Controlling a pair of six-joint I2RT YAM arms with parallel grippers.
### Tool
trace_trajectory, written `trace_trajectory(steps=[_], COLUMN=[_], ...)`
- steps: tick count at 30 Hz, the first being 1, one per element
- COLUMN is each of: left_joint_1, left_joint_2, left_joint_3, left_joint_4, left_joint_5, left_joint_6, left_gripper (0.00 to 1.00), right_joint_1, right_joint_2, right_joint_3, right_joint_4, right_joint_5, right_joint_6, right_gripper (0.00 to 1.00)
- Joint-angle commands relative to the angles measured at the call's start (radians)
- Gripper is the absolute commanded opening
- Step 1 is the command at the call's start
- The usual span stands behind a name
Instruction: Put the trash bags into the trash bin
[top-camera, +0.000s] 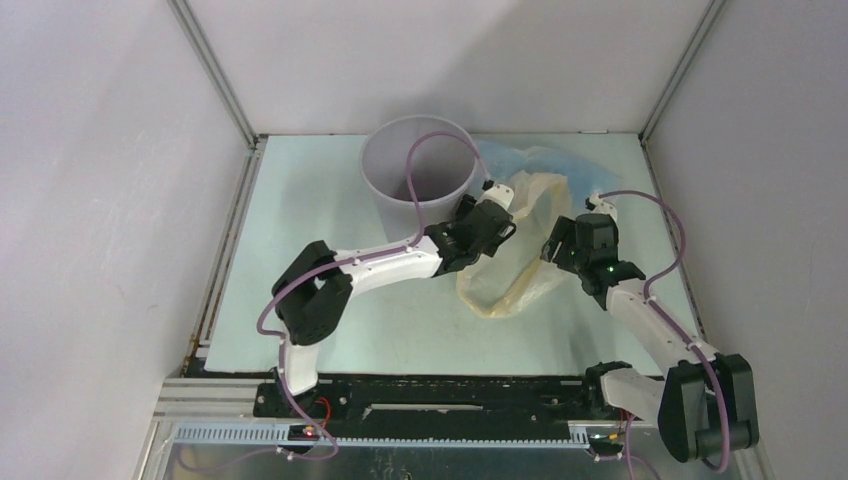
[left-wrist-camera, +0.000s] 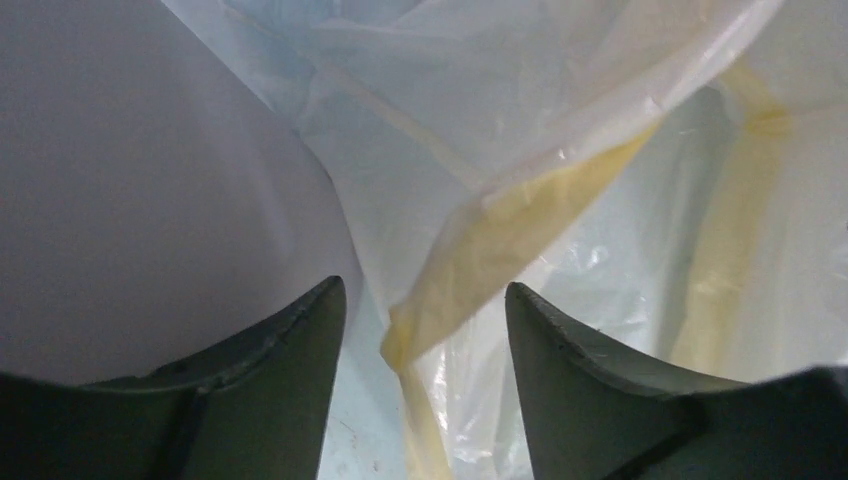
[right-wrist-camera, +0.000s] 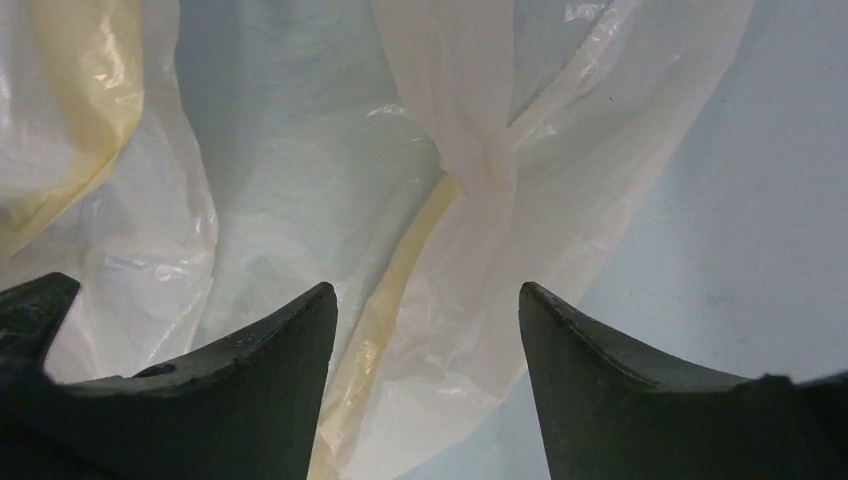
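With left fingers (left-wrist-camera: 290, 350) and right fingers (right-wrist-camera: 270, 360) spread over the crinkly cream-yellow plastic bag (top-camera: 500, 290), a thick fold should be pinched.

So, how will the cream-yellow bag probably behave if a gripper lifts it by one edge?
Probably floppy: the cream-yellow bag lies in loose folds, so it should sag and trail. Likely very light, since the film is thin and see-through. Its glossy surface may slip from a shallow pinch.
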Motion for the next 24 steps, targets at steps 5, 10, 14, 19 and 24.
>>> trace_trajectory(steps=[5, 10, 14, 19, 24], left_joint_1=[0.035, 0.049, 0.050, 0.048, 0.046], left_joint_2=[0.046, 0.004, -0.068, -0.157, -0.260], left_joint_3=[0.098, 0.092, 0.050, 0.002, -0.048], left_joint_4=[-0.041, -0.065, -0.071, -0.094, -0.113], left_joint_5=[-0.071, -0.053, -0.010, 0.074, 0.123], left_joint_6=[0.041, 0.041, 0.031, -0.001, -0.041], left_gripper=[0.42, 0.02, 0.00, 0.00, 0.00], right_joint_1=[-0.011, -0.014, -0.017, -0.026, -0.046], right_joint_2=[0.091, 0.093, -0.006, -0.175, -0.333], right_joint_3=[0.007, 0.022, 0.023, 0.002, -0.003], right_joint_4=[0.081, 0.027, -0.065, -0.162, -0.283], right_joint_5=[0.016, 0.064, 0.191, 0.285, 0.367], right_joint_6=[0.025, 0.034, 0.060, 0.080, 0.118], right_gripper=[0.58, 0.12, 0.00, 0.00, 0.00])
